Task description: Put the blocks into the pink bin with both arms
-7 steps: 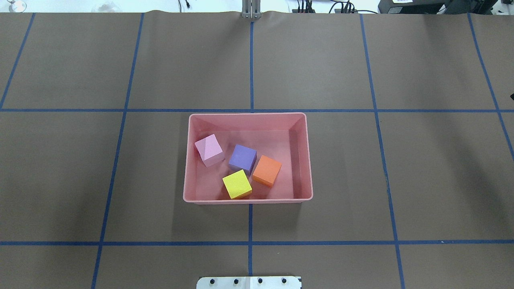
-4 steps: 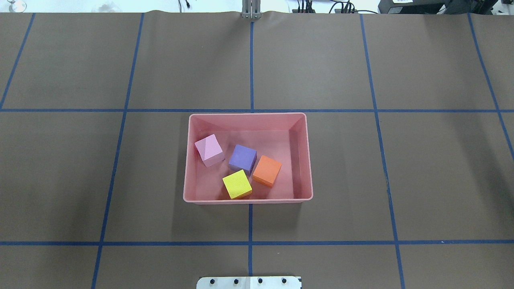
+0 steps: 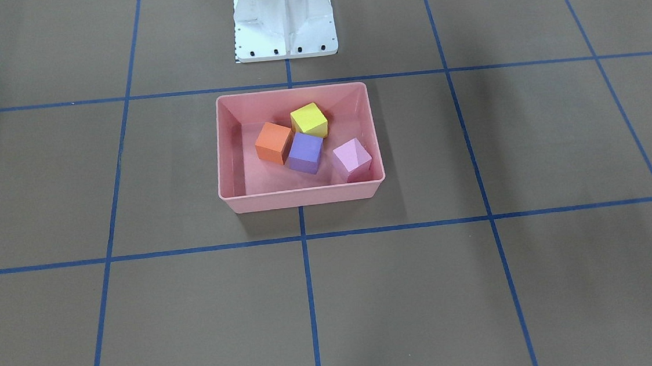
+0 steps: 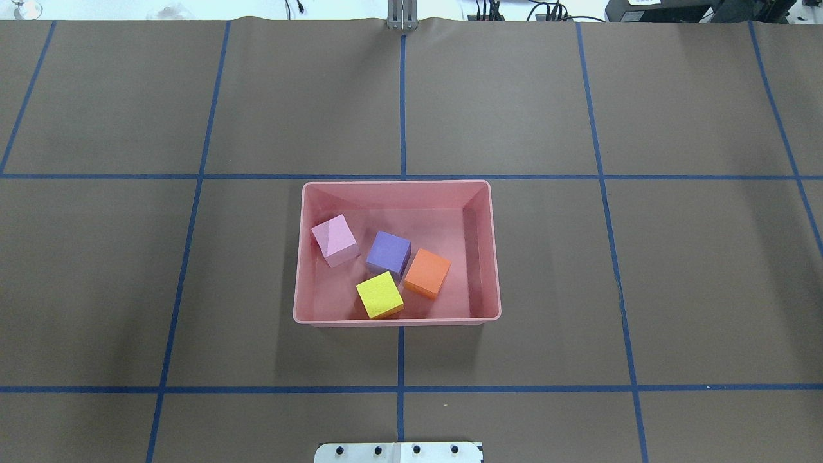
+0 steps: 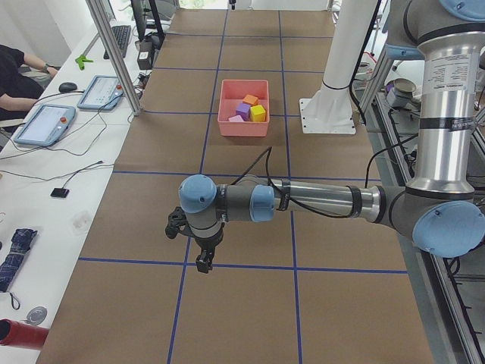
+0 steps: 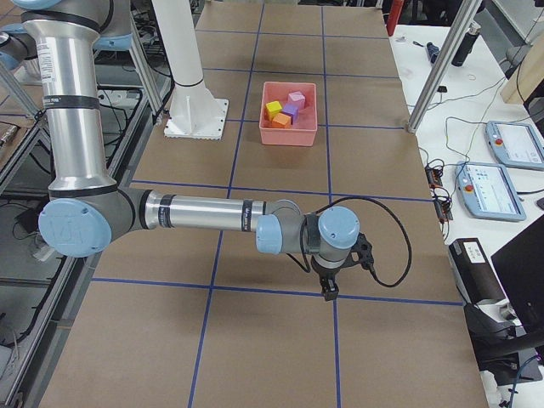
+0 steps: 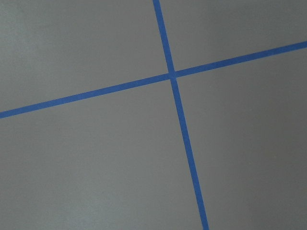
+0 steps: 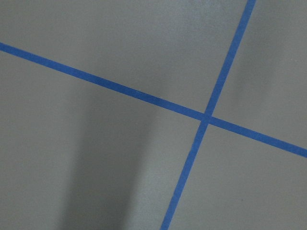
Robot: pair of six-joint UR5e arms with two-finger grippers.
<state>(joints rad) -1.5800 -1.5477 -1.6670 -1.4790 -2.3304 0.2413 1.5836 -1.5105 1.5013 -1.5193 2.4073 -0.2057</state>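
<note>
The pink bin (image 4: 397, 319) stands at the table's middle and also shows in the front view (image 3: 304, 198). All the blocks lie inside it: pale pink (image 4: 335, 240), purple (image 4: 389, 251), orange (image 4: 427, 272) and yellow-green (image 4: 380, 294). The pale pink one is tilted against the bin's wall. My left gripper (image 5: 203, 262) shows only in the left side view, far from the bin, pointing down over a tape line. My right gripper (image 6: 327, 291) shows only in the right side view, likewise far from the bin. I cannot tell whether either is open or shut. Both wrist views show only table and tape.
The brown table (image 4: 578, 289) carries a grid of blue tape lines. The white pedestal base (image 3: 284, 17) stands just in front of the bin. Operator desks with tablets (image 5: 45, 121) run along the table's far side, and a person (image 5: 15, 76) sits there.
A small dark tip at the overhead view's right edge has gone out of view. The bin and the blocks have not moved.
</note>
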